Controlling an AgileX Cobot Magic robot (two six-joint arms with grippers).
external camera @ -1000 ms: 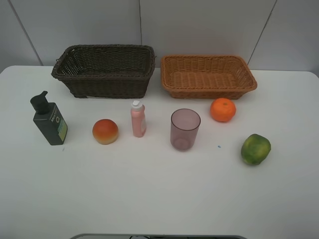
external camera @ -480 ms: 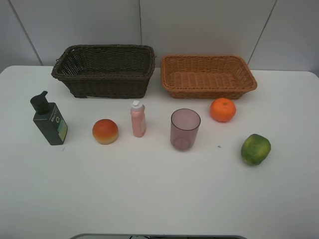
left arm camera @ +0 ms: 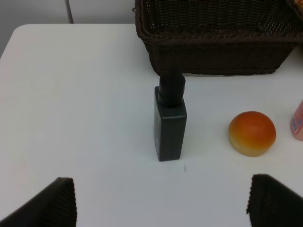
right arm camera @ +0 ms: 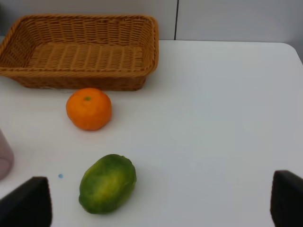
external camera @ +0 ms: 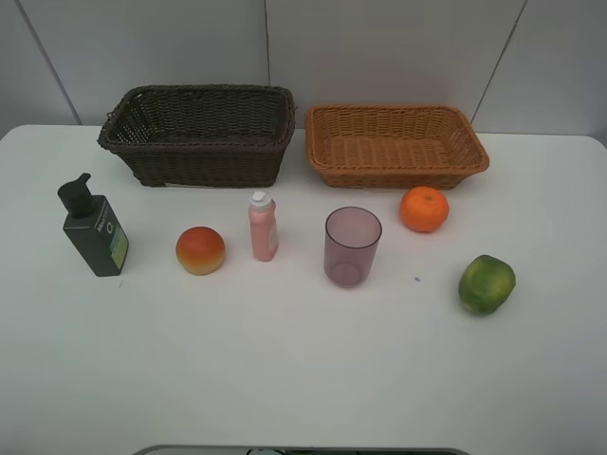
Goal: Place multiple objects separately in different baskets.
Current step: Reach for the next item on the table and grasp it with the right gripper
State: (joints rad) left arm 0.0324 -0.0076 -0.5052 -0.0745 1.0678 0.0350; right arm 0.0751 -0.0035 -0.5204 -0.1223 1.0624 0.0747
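Note:
On the white table stand a dark green pump bottle (external camera: 93, 234), a red-orange peach-like fruit (external camera: 200, 250), a pink white-capped bottle (external camera: 263, 227), a translucent purple cup (external camera: 352, 246), an orange (external camera: 423, 209) and a green round fruit (external camera: 487, 283). Behind them are the dark brown basket (external camera: 199, 133) and the light orange-tan basket (external camera: 395, 144), both empty. My left gripper (left arm camera: 161, 203) is open, back from the pump bottle (left arm camera: 170, 120) and the peach-like fruit (left arm camera: 252, 133). My right gripper (right arm camera: 161, 205) is open, near the green fruit (right arm camera: 107, 183) and the orange (right arm camera: 88, 108). Neither gripper shows in the exterior view.
The table (external camera: 285, 379) has its front edge near the bottom of the exterior view and a grey panelled wall (external camera: 379, 47) behind the baskets. The dark basket (left arm camera: 213, 42) is just behind the pump bottle; the tan basket (right arm camera: 80, 52) is behind the orange.

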